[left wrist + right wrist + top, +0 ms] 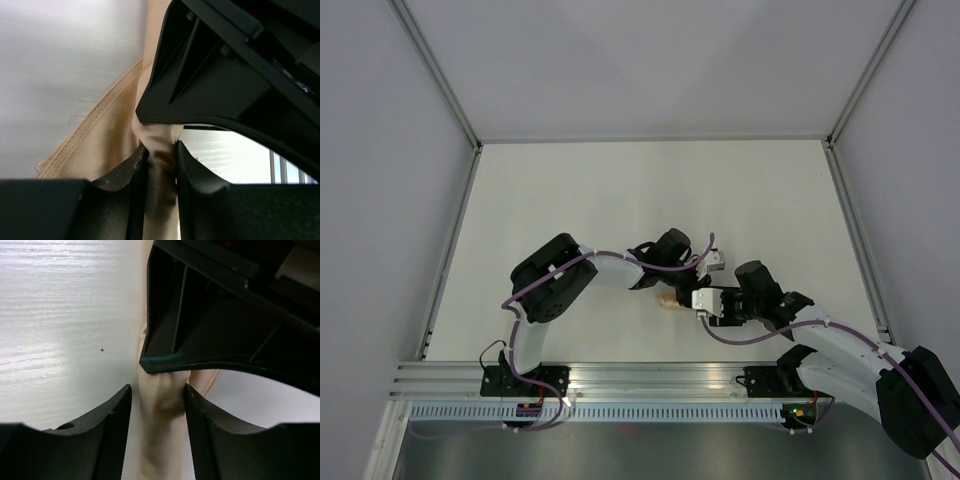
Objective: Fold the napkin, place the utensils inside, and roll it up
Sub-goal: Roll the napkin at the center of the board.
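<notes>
1. One napkin, light orange-tan, is bunched into a narrow wrinkled column, with its stitched hem fanning out to one side.
2. It lies near the middle of the table, where both tools meet. The left gripper pinches it tight. The right gripper straddles it with its jaws spread, and a sliver of table shows beside one finger.
3. Both grippers work well apart from the side rails and the far wall.

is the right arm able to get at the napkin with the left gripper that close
Probably yes. The fingers of the right gripper stand either side of the bunched napkin, with nothing between them and the cloth. The left gripper pinches the same strip just beyond, close but not blocking.
</notes>
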